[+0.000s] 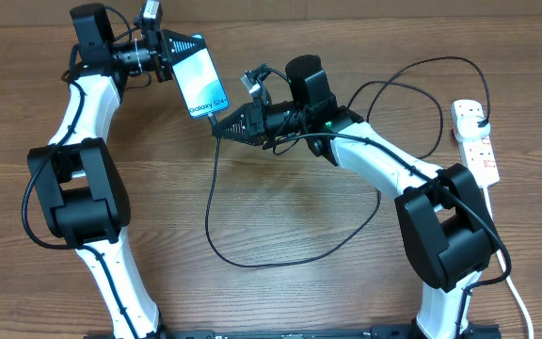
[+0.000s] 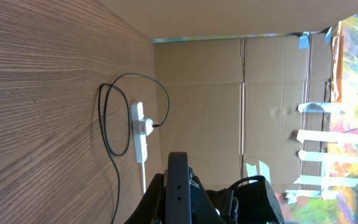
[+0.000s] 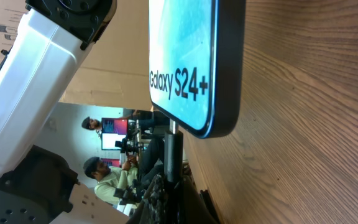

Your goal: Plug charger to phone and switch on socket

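Observation:
My left gripper (image 1: 188, 49) is shut on the phone (image 1: 203, 80) and holds it above the table, with its cyan "Galaxy" screen facing up. In the left wrist view the phone's dark edge (image 2: 178, 186) stands between the jaws. My right gripper (image 1: 222, 127) is shut on the charger's connector (image 3: 173, 152). The connector's metal tip (image 3: 173, 127) meets the phone's end (image 3: 194, 124); how deep it sits I cannot tell. The black charger cable (image 1: 252, 262) loops over the table to a white plug (image 1: 483, 122) in the white socket (image 1: 478, 151) at the right.
The socket's thick white cord (image 1: 520, 301) runs off the front right edge. A cardboard wall (image 2: 229, 106) stands behind the table. The socket (image 2: 140, 134) with its red switches lies near that wall.

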You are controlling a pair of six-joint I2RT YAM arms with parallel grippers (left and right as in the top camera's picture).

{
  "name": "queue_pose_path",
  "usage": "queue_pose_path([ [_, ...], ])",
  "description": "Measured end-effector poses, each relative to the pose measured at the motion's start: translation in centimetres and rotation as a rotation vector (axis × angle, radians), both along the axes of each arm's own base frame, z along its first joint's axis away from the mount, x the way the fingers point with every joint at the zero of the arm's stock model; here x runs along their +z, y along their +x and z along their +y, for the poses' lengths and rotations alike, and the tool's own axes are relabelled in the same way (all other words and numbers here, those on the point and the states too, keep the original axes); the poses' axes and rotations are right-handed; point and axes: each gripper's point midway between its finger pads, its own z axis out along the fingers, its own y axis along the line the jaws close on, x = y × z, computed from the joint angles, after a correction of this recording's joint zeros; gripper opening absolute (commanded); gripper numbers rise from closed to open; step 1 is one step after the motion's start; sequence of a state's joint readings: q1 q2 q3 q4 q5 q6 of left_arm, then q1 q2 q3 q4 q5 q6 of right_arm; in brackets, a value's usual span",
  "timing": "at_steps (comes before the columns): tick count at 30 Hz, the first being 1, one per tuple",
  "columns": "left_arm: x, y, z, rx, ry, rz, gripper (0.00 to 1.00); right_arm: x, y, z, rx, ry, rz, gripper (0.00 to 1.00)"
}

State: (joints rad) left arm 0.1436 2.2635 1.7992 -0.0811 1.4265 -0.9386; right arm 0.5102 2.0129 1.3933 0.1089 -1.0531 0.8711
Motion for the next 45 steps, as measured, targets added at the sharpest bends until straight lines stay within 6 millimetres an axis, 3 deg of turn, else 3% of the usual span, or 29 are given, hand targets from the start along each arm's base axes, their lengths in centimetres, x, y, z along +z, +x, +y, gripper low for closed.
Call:
queue_pose_path([
  [45, -0.38, 0.78, 0.40, 0.047, 0.026, 0.001, 0.04, -0.43, 0.85, -0.07, -0.066, -0.026, 0.062, 0.04],
])
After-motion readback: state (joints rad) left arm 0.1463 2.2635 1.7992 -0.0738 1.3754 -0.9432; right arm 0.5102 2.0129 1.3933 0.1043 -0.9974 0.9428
